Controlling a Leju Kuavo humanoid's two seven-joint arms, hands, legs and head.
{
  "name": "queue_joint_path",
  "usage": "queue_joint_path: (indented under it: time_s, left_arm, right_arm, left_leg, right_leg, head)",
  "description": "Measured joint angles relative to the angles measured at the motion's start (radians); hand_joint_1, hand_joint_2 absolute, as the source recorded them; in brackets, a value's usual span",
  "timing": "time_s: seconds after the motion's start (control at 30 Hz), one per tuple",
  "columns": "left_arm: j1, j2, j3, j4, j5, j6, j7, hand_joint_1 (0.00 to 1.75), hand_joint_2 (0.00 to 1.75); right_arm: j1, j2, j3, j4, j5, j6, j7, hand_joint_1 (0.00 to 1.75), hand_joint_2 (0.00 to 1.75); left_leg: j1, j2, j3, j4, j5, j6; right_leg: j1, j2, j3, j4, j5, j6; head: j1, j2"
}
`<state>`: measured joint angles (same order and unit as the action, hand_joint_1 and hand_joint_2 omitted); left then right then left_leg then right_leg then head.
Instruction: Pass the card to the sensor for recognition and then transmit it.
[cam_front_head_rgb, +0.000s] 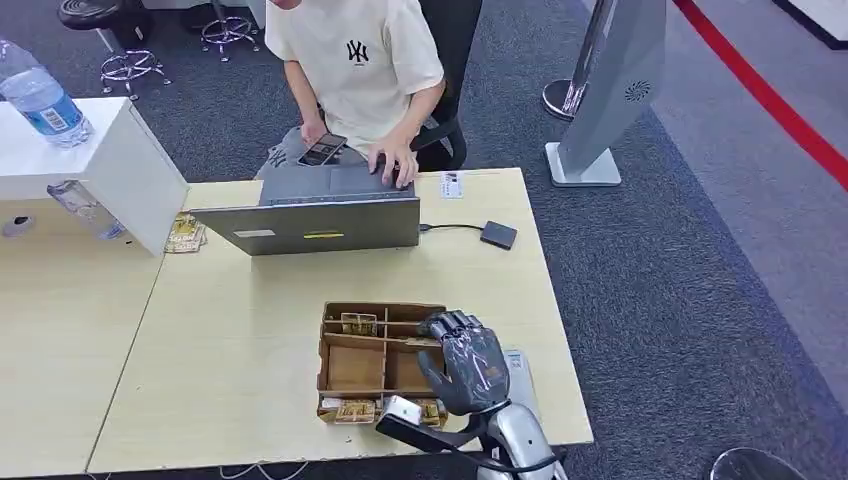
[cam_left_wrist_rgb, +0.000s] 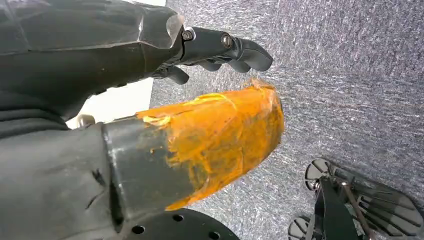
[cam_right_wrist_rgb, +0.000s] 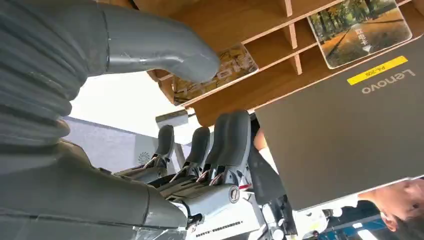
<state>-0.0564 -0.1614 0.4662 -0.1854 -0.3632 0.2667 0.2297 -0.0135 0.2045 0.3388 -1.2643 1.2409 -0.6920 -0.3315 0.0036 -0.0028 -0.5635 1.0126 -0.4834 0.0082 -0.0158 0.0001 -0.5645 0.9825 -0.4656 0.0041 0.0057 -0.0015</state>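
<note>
A brown wooden card tray (cam_front_head_rgb: 352, 368) lies near the table's front edge, with picture cards in its far slot (cam_front_head_rgb: 358, 323) and its near slot (cam_front_head_rgb: 350, 410). My right hand (cam_front_head_rgb: 465, 360) hovers over the tray's right end, holding nothing. In the right wrist view this hand (cam_right_wrist_rgb: 125, 185) has its thumb and fingers (cam_right_wrist_rgb: 227, 145) apart, with the tray (cam_right_wrist_rgb: 250, 30) and a card (cam_right_wrist_rgb: 360, 30) beyond them. The small black sensor box (cam_front_head_rgb: 498, 235) sits on the table to the right of the laptop, joined to it by a cable. My left hand (cam_left_wrist_rgb: 100, 55) hangs over grey carpet, empty, its thumb (cam_left_wrist_rgb: 215, 140) wrapped in orange tape.
A person sits behind the grey laptop (cam_front_head_rgb: 320, 225), one hand on its keys and a phone in the other. A loose card (cam_front_head_rgb: 452, 184) lies by the table's far edge. A white box (cam_front_head_rgb: 110, 170) with a water bottle (cam_front_head_rgb: 40, 100) stands at the left. A grey stand (cam_front_head_rgb: 600, 100) rises at the right.
</note>
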Motion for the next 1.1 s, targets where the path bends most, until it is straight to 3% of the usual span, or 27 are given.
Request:
queue_joint_path:
  time_s: [0.3, 0.33, 0.43, 0.5, 0.57, 0.63, 0.8, 0.9, 1.1]
  left_arm:
    - [0.000, 0.000, 0.007, 0.000, 0.000, 0.000, -0.002, 0.00, 0.00]
    - [0.000, 0.000, 0.008, 0.000, 0.000, 0.000, -0.002, 0.00, 0.00]
    - [0.000, 0.000, 0.010, 0.000, 0.000, -0.002, -0.002, 0.00, 0.00]
    - [0.000, 0.000, 0.011, 0.000, 0.000, -0.003, -0.002, 0.00, 0.00]
    - [0.000, 0.000, 0.015, 0.000, 0.000, -0.003, -0.003, 0.00, 0.00]
    - [0.000, 0.000, 0.015, 0.000, 0.000, -0.003, -0.003, 0.00, 0.00]
    - [0.000, 0.000, 0.017, 0.000, -0.002, -0.003, -0.003, 0.00, 0.00]
    - [0.000, 0.000, 0.018, 0.000, -0.002, -0.003, -0.003, 0.00, 0.00]
    - [0.000, 0.000, 0.021, 0.000, -0.002, -0.003, -0.009, 0.00, 0.00]
  right_arm:
    - [-0.014, 0.000, 0.002, 0.030, 0.003, 0.000, 0.015, 1.01, 1.75]
    - [-0.015, 0.000, 0.002, 0.035, 0.005, 0.000, 0.018, 1.13, 1.75]
    - [-0.016, 0.000, 0.001, 0.046, 0.011, 0.000, 0.024, 1.27, 1.75]
    - [-0.016, 0.000, 0.000, 0.051, 0.013, 0.000, 0.025, 1.26, 1.75]
    - [-0.018, 0.000, -0.001, 0.055, 0.016, 0.000, 0.025, 1.48, 1.75]
    - [-0.019, 0.000, -0.001, 0.059, 0.019, 0.000, 0.025, 1.55, 1.75]
    - [-0.022, 0.000, -0.003, 0.060, 0.019, -0.002, 0.025, 1.55, 1.75]
    - [-0.023, 0.000, -0.003, 0.060, 0.019, -0.002, 0.025, 1.68, 1.75]
    - [-0.023, 0.000, -0.005, 0.060, 0.018, -0.003, 0.023, 1.73, 1.75]
  left_leg:
    - [0.000, 0.000, 0.000, 0.000, 0.000, 0.000]
    - [0.000, 0.000, 0.000, 0.000, 0.000, 0.000]
    - [0.000, 0.000, 0.000, 0.000, 0.000, 0.000]
    - [0.000, 0.000, 0.000, 0.000, 0.000, 0.000]
    - [0.000, 0.000, 0.000, 0.000, 0.000, 0.000]
    - [0.000, 0.000, 0.000, 0.000, 0.000, 0.000]
    - [0.000, 0.000, 0.000, 0.000, 0.000, 0.000]
    - [0.000, 0.000, 0.000, 0.000, 0.000, 0.000]
    - [0.000, 0.000, 0.000, 0.000, 0.000, 0.000]
  right_leg:
    - [0.000, 0.000, 0.000, 0.000, 0.000, 0.000]
    - [0.000, 0.000, 0.000, 0.000, 0.000, 0.000]
    - [0.000, 0.000, 0.000, 0.000, 0.000, 0.000]
    - [0.000, 0.000, 0.000, 0.000, 0.000, 0.000]
    - [0.000, 0.000, 0.000, 0.000, 0.000, 0.000]
    - [0.000, 0.000, 0.000, 0.000, 0.000, 0.000]
    - [0.000, 0.000, 0.000, 0.000, 0.000, 0.000]
    - [0.000, 0.000, 0.000, 0.000, 0.000, 0.000]
    - [0.000, 0.000, 0.000, 0.000, 0.000, 0.000]
  head:
    - [0.000, 0.000]
    - [0.000, 0.000]
    - [0.000, 0.000]
    - [0.000, 0.000]
    - [0.000, 0.000]
    - [0.000, 0.000]
    - [0.000, 0.000]
    - [0.000, 0.000]
    - [0.000, 0.000]
